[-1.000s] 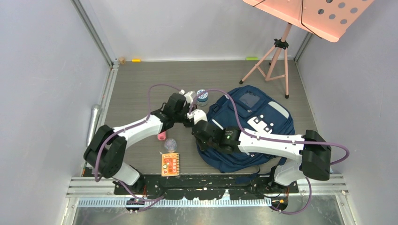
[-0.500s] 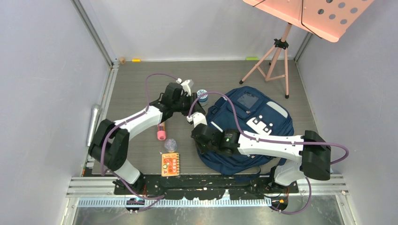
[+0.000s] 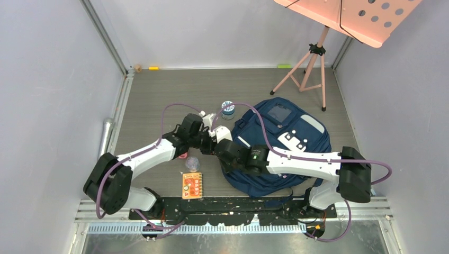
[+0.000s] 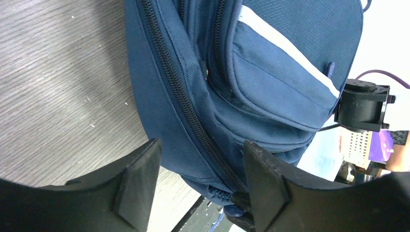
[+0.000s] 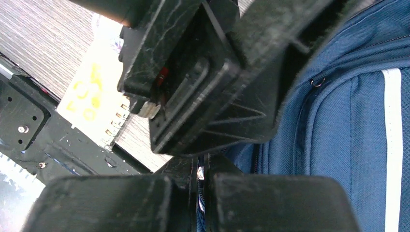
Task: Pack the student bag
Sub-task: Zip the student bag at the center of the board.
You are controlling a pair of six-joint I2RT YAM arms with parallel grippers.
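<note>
The student bag (image 3: 312, 140) is woven navy fabric with a pale stripe (image 4: 290, 51) and a coarse-toothed zip (image 4: 188, 96). It lies front-up on the right half of the grey wood-grain tabletop (image 3: 159, 95), its long axis running roughly near to far. No writing on it is legible. At its left edge the left gripper (image 4: 200, 188) stands open, the zip seam showing between its jaws. The right gripper (image 5: 200, 193) is pinched closed.

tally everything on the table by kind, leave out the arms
bag: 1
notebook: 1
tub: 1
clear round thing: 1
pink thing: 1
stand: 1
far-edge bits: 3
total: 9
</note>
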